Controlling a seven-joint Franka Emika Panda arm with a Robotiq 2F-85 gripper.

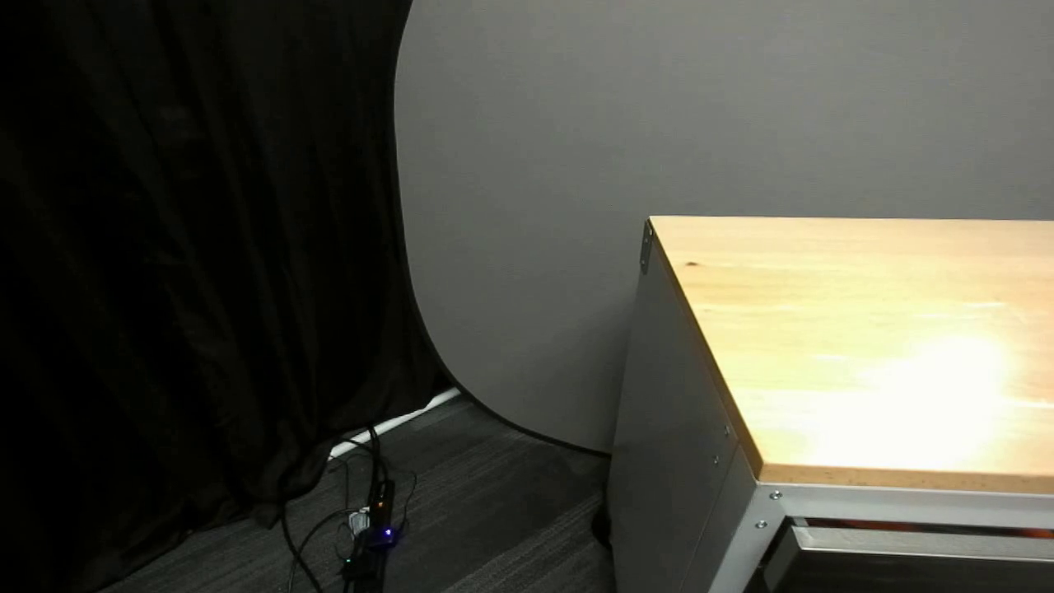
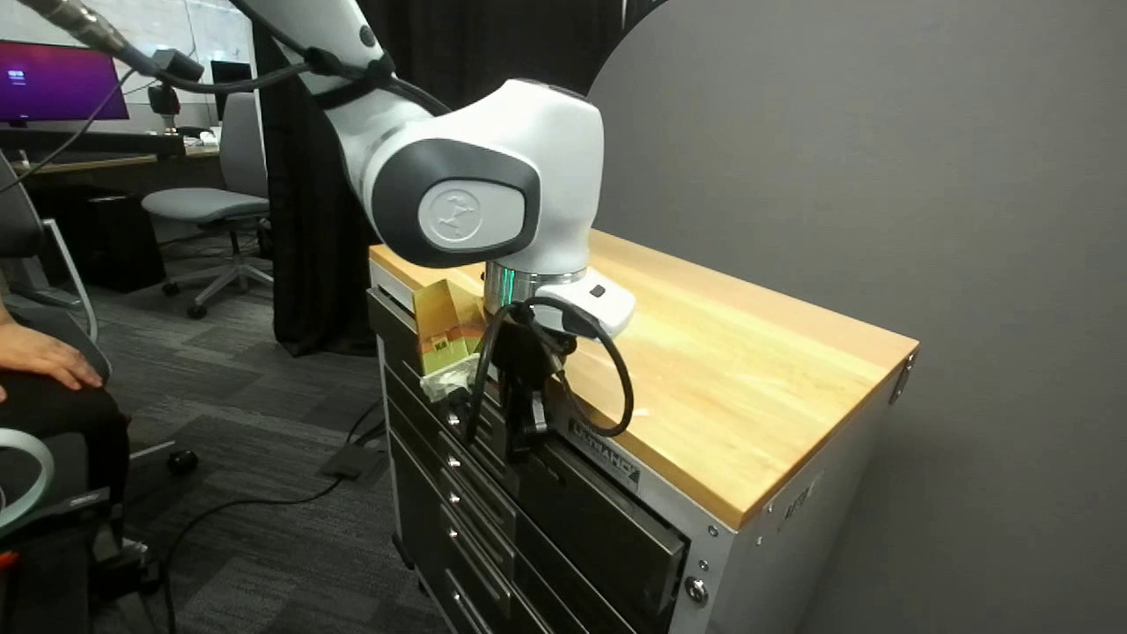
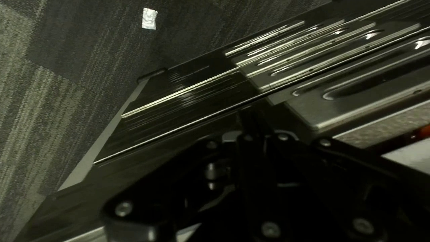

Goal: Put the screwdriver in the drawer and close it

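One pincer (image 3: 252, 117), pressed together, is hanging by the ajar drawer (image 2: 599, 528); closing is presumably starting, next needing inward pushing.

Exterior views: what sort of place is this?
Probably a robotics lab in an office-like room: in an exterior view, a white-and-grey jointed robot arm, a flat monitor with a purple screen, and a grey wheeled desk chair.

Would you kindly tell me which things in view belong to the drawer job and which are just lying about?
For the job:
drawer, partly open
gripper
orange-red thing, possibly the screwdriver; too little shows to tell

Just lying about:
yellow box
white scrap on the carpet
grey chair
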